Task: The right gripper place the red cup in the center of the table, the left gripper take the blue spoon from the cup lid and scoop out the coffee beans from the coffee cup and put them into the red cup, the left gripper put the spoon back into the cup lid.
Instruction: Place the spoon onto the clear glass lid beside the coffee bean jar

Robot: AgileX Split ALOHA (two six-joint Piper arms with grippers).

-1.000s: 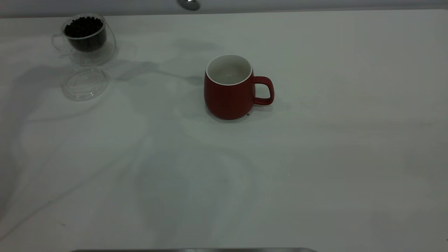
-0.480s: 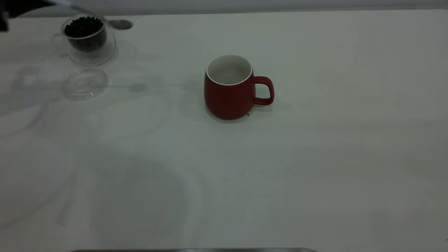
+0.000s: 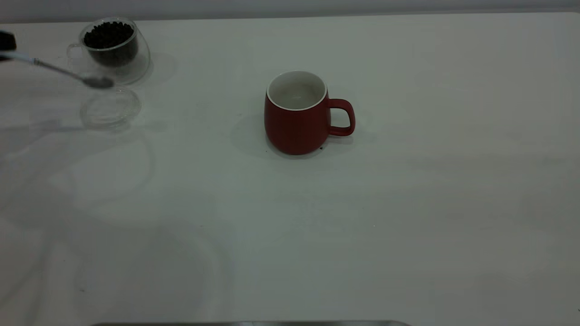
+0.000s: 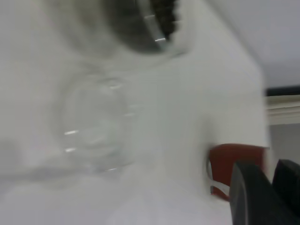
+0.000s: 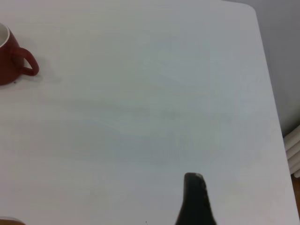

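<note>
Barely in frame at the exterior view's left edge: left gripper (image 3: 4, 43), only a dark tip showing, clamped on the spoon (image 3: 63, 72) by its pale handle. Spoon sticks out over the table (image 3: 408, 203), bowl just above the far rim of the lid (image 3: 110, 108); touching or not, cannot tell. Nothing made out in the spoon's bowl. In the left wrist view, smeared: lid (image 4: 93, 126) a faint clear disc, glass cup (image 4: 140, 28) cut off at the frame edge with beans (image 4: 166, 14) just showing, red cup (image 4: 234, 164) partly behind two dark fingers (image 4: 248, 197).

Right gripper (image 5: 194, 201) out of the exterior view; in its own wrist view only one dark finger, so open or closed cannot be told. Hangs over bare table (image 5: 164, 93), well apart from the red cup (image 5: 11, 56), itself cut off at that frame's edge.

Red cup (image 3: 297, 113) upright near the table's middle, handle toward the right arm's side, white inside, no beans seen in it. A dark speck just beside its base. Glass cup (image 3: 111, 47) at the far left corner, just behind the lid, full of beans (image 3: 108, 35).
</note>
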